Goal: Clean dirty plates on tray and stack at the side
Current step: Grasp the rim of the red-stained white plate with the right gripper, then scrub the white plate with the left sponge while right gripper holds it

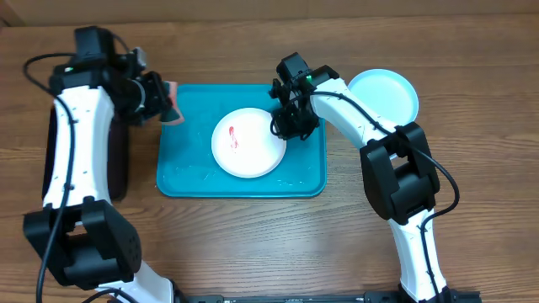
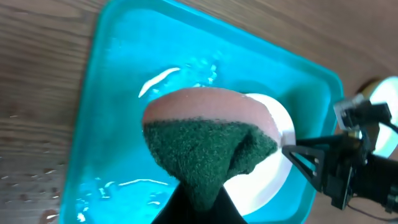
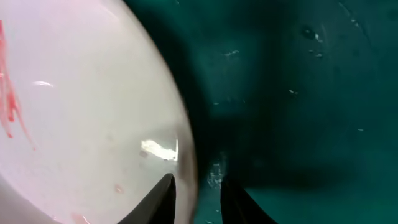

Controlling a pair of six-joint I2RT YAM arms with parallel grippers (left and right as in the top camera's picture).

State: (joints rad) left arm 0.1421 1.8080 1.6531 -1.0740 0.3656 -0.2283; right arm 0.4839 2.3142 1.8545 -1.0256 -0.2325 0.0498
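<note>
A white plate (image 1: 248, 143) with a red smear (image 1: 233, 137) lies in the middle of the turquoise tray (image 1: 303, 177). My right gripper (image 1: 282, 126) is down at its right rim. In the right wrist view the gripper (image 3: 198, 193) stands narrowly open astride the plate's (image 3: 81, 93) edge, one finger over the plate and one over the tray (image 3: 298, 93). My left gripper (image 1: 168, 105) hovers at the tray's left rim, shut on a pink and green sponge (image 2: 205, 143). A light blue plate (image 1: 387, 93) rests on the table right of the tray.
Water streaks and drops lie on the tray floor (image 2: 118, 93). A black tray (image 1: 118, 160) sits on the wooden table under my left arm. The right arm's links reach over the tray's right rim.
</note>
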